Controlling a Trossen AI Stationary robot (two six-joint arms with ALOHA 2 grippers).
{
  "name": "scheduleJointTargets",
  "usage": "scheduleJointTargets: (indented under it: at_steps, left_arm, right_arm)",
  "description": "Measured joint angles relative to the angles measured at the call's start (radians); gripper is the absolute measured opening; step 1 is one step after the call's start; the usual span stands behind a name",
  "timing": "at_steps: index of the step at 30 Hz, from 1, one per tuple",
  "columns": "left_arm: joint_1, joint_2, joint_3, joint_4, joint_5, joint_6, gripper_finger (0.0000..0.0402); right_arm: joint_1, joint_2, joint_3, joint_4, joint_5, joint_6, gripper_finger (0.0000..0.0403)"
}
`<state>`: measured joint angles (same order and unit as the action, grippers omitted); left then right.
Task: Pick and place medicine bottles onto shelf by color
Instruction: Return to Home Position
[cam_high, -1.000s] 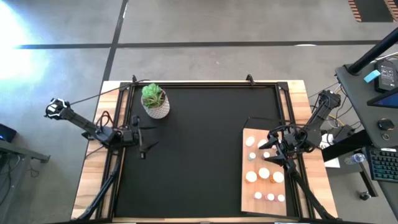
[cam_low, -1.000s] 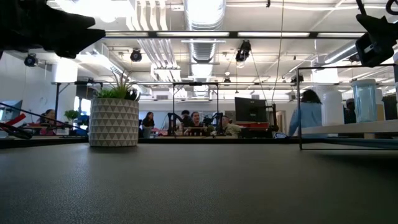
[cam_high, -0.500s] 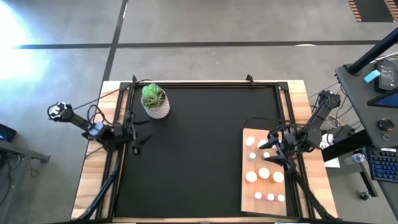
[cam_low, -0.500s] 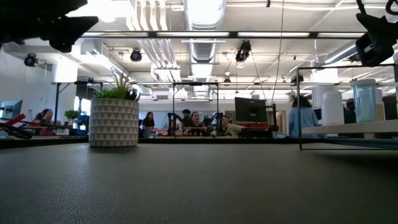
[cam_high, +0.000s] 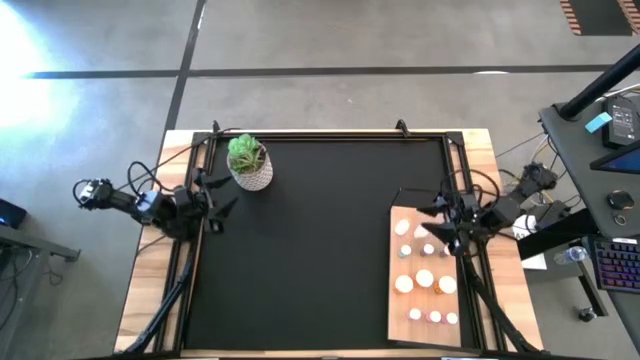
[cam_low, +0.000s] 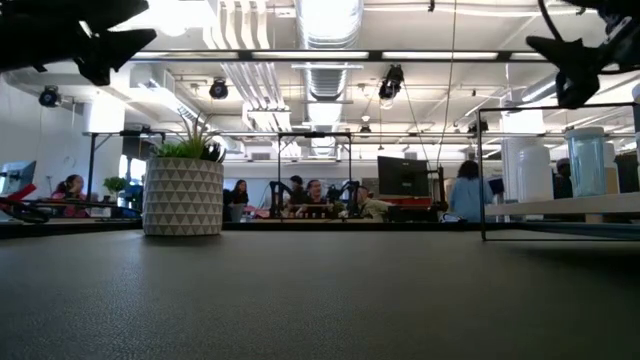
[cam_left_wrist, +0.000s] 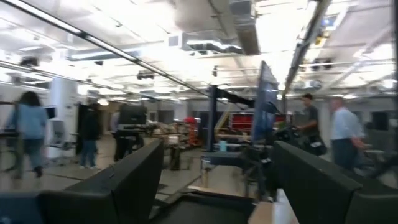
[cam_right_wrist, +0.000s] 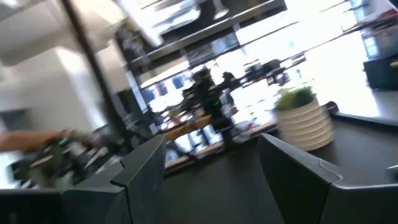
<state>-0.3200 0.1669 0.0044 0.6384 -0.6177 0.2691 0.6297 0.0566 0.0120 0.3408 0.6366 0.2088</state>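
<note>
The right gripper (cam_high: 432, 222) is hanging over the far end of the shelf (cam_high: 397, 335), its fingers spread wide and gripping nothing. The medicine bottles (cam_high: 425, 278) are standing in rows on that board, some directly beneath the gripper and the rest just nearer, showing white, orange and pink. The left gripper (cam_high: 218, 195) is waiting well apart across the black mat (cam_high: 320, 250), likewise gaping and empty, with the potted plant (cam_high: 248, 162) sitting just beyond it.
</note>
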Motion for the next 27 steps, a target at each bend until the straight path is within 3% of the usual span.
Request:
scheduleJointTargets:
  at_steps: [12, 27]
  left_arm:
    - [0.260, -0.116, 0.000, 0.000, 0.000, 0.000, 0.0286]
    - [0.298, -0.139, 0.000, 0.005, 0.000, 0.000, 0.0286]
  right_arm:
    - [-0.351, -0.056, 0.000, 0.001, 0.001, 0.000, 0.0244]
    - [-0.344, -0.054, -0.001, -0.001, 0.003, -0.001, 0.0244]
